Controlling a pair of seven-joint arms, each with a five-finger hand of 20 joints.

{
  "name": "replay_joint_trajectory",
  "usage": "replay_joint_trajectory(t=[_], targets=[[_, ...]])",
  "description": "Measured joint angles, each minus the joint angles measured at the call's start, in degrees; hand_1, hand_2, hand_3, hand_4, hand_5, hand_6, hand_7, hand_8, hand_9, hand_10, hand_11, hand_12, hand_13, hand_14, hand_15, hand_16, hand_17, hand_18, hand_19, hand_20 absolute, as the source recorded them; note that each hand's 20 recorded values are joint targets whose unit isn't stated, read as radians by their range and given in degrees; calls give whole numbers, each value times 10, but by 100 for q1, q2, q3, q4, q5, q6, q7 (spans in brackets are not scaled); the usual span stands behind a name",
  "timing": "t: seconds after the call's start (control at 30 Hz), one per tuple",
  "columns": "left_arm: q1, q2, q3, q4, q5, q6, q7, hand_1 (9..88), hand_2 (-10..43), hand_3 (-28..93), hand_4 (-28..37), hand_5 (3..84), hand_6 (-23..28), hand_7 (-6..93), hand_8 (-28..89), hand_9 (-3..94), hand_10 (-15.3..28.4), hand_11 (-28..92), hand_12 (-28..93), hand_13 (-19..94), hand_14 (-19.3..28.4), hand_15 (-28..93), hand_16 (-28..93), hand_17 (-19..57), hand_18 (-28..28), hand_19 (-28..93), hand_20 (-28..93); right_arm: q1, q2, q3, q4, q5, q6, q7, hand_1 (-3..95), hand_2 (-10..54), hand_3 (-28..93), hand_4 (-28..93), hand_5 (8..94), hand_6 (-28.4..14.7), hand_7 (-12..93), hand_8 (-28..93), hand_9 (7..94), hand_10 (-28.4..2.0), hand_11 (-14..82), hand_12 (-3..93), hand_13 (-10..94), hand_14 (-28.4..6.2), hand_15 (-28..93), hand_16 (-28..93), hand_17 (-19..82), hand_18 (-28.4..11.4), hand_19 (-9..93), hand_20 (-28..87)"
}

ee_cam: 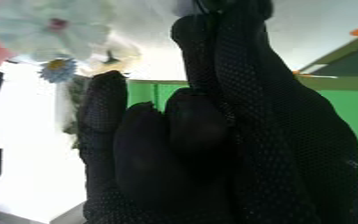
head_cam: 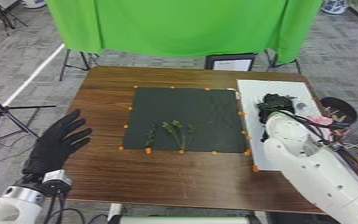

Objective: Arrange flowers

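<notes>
While sprigs lie flat, a bin flanks the table.

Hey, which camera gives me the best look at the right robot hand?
The right wrist view: it shows the right robot hand large and close, down to its black mesh weave. The head view shows it small and dark, over the white board on the table's right side.

Right hand: at the counter's two o'clock, its grip too small to tell.
Pink flowers: toward three o'clock, blurred.
Pale flower: blurred, cut off at the edge.
</notes>
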Motion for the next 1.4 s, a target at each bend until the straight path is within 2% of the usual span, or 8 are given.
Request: replay_joint_trajectory(t=[0.07,0.13,0.17,0.3,0.4,0.53,0.9,1.4], targets=[[0,0,0,0,0,0,0,247,-29,711,-283,255,36,188,-105,221,115,187,174,184,164,321,-2,-97,218,397,100,-27,0,9,0,-11,87,-152,709,-95,392,-283,832,50,313,35,839,-83,675,550,774,-89,893,428,307,-183,814,415],[0,0,0,0,0,0,0,246,-28,711,-283,255,36,188,-105,221,115,188,175,184,164,321,-2,-97,218,397,100,-63,2,26,-9,-18,159,-278,552,-95,662,-283,830,38,338,47,841,-80,676,555,781,-90,889,429,313,-189,822,405],[0,0,0,0,0,0,0,246,-28,712,-283,255,36,188,-105,221,115,188,174,184,164,322,-2,-97,218,397,100,-83,2,42,-19,-15,178,-316,511,-95,737,-283,822,30,357,57,838,-79,680,559,780,-90,890,432,312,-188,823,404],[0,0,0,0,0,0,0,246,-28,712,-283,256,36,189,-106,221,115,189,174,184,163,321,-2,-97,218,397,100,-162,-1,121,-74,77,239,-373,437,-95,878,-259,752,1,460,158,805,-68,717,586,769,-83,909,431,308,-188,822,412],[0,-4,0,0,0,1,1,246,-27,712,-283,256,36,189,-106,221,115,188,174,184,164,321,-2,-97,218,397,100,-207,-1,120,-83,166,372,-385,368,-57,900,-149,686,-7,573,231,796,-70,737,583,766,-82,918,425,304,-190,824,414],[2,-11,0,0,0,2,2,246,-27,713,-283,255,36,189,-106,221,115,188,174,184,164,322,-2,-97,218,397,100,-282,3,63,-84,180,468,-382,341,-46,913,-107,675,-17,613,247,793,-71,761,577,764,-84,927,423,303,-192,826,415],[33,-37,-19,-7,0,7,11,246,-27,713,-283,256,36,188,-106,221,115,186,174,184,164,323,-2,-97,218,397,100,-409,110,94,-453,-3,865,-504,331,-47,925,-99,681,-21,617,254,797,-73,781,565,770,-86,932,426,307,-195,831,415],[24,-43,-18,-3,-2,5,5,245,-27,714,-283,256,36,188,-106,221,114,186,174,184,164,322,-3,-97,218,397,100,-594,-62,339,-1635,1178,1056,-726,339,-55,923,-102,686,-20,609,254,801,-73,777,566,774,-85,932,423,309,-195,835,412]])
